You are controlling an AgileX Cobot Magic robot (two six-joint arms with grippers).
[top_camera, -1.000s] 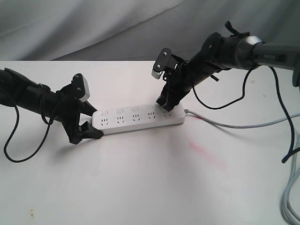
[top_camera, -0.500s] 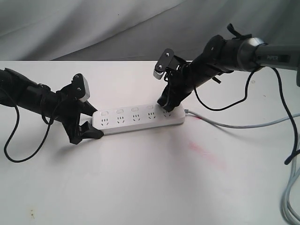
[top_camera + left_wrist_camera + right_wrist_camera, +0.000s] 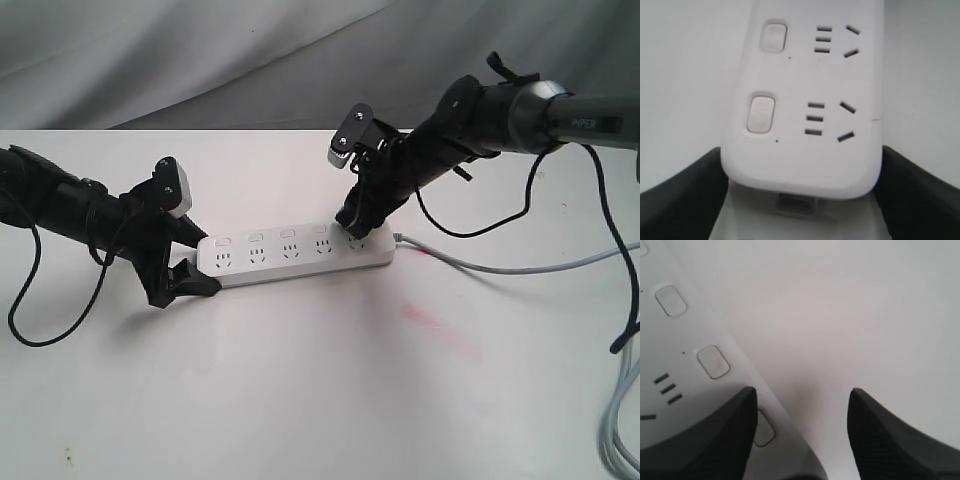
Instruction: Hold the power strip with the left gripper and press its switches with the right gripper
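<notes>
Power strip (image 3: pixel 295 252) lies flat on the white table (image 3: pixel 300 400), and the hold looks done. The left gripper (image 3: pixel 198 260) is clenched on the rounded end away from the grey cord (image 3: pixel 500 265). Its wrist view shows one black finger (image 3: pixel 680 195) touching each long side of that end, with the nearest two sockets running out ahead between them.

Over to the right gripper (image 3: pixel 352 224): jaws parted, nothing in them, tilted down onto the cord end. In its wrist view one finger (image 3: pixel 700 440) sits over the strip and half covers the last of the switches (image 3: pixel 763 428). The other finger hangs off the strip's edge, over bare table.

So pressing is under way at that end switch, I'd say, though I can't tell from here whether it has actually clicked. Four more switches lie between the two grippers, none under a finger. By my reckoning little of the pressing is left to do.
</notes>
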